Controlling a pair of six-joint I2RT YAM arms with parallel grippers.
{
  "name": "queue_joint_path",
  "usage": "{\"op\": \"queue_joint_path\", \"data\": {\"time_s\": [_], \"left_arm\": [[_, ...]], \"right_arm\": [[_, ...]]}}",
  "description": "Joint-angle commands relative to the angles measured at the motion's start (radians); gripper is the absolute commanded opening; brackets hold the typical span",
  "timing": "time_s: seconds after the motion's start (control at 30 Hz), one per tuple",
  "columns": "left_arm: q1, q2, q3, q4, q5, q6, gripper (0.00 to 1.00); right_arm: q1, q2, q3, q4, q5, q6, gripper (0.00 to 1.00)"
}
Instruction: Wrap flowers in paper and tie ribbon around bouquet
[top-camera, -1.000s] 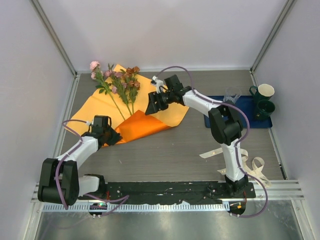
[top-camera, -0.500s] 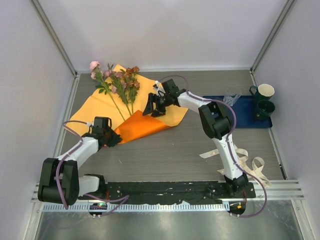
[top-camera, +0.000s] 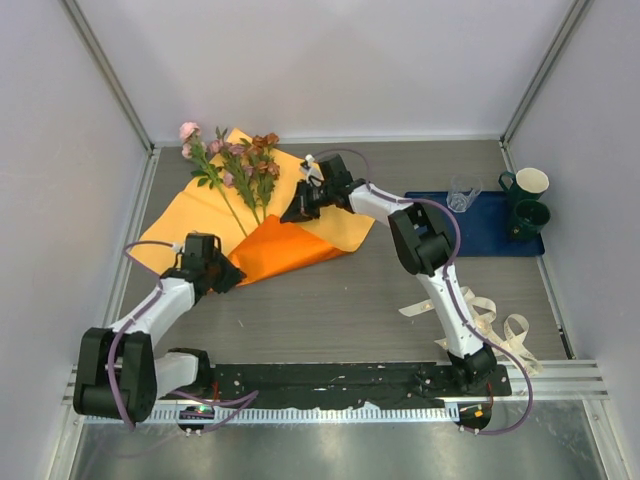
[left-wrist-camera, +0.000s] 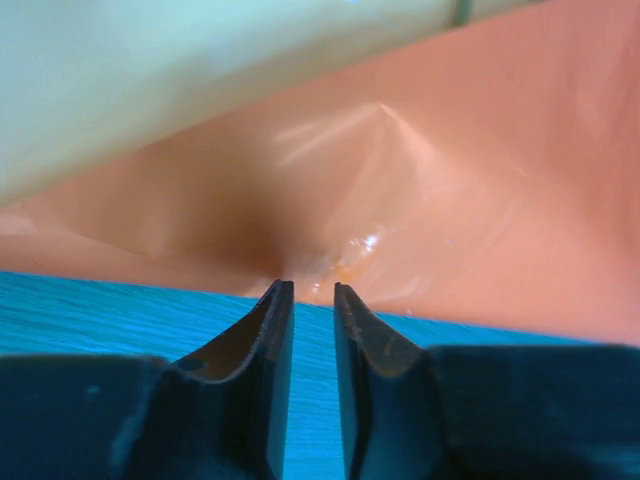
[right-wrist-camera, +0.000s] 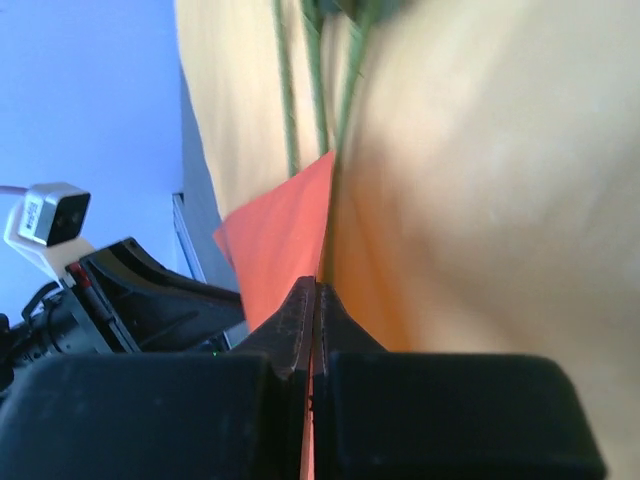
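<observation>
The orange paper (top-camera: 190, 222) lies at the back left, its brighter flap (top-camera: 285, 248) folded up over the lower part. On it rest the flowers (top-camera: 228, 160), blooms toward the far wall; their green stems (right-wrist-camera: 318, 90) run down under the flap. My right gripper (top-camera: 292, 212) (right-wrist-camera: 318, 284) is shut on the flap's upper edge, with paper pinched between the fingers. My left gripper (top-camera: 230, 277) (left-wrist-camera: 310, 288) sits at the flap's lower left corner, jaws a little apart, with only table showing between them. The ribbon (top-camera: 492, 322) lies curled near the right arm's base.
A blue tray (top-camera: 495, 238) at the right holds a clear cup (top-camera: 462, 190) and two dark green mugs (top-camera: 530, 216). White walls close in the table on the left, back and right.
The right gripper moved left and down to the flap's edge and shut on it. The left gripper's jaws eased slightly apart at the paper's corner.
</observation>
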Motion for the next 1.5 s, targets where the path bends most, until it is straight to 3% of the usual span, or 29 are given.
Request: {"op": "queue_joint_path", "data": {"time_s": [0.0,0.3,0.63,0.83,1.33,1.47], "left_arm": [[0.002,-0.093,0.002,0.036,0.078,0.011,0.31],[0.005,-0.219,0.022,0.031,0.115,-0.041,0.50],[0.007,-0.147,0.043,0.063,0.126,-0.058,0.49],[0.010,-0.101,0.071,0.072,0.115,-0.061,0.47],[0.015,-0.003,0.094,0.140,0.132,-0.080,0.43],[0.015,0.054,0.090,0.155,0.142,-0.080,0.43]], "right_arm": [[0.013,0.016,0.125,0.106,-0.041,-0.025,0.00],[0.082,0.082,0.277,0.121,0.013,-0.206,0.00],[0.094,0.183,0.424,0.101,0.096,-0.304,0.00],[0.091,0.177,0.421,0.066,0.239,-0.355,0.00],[0.094,0.250,0.506,0.106,0.174,-0.316,0.00],[0.073,0.185,0.477,0.052,0.176,-0.192,0.37]]}}
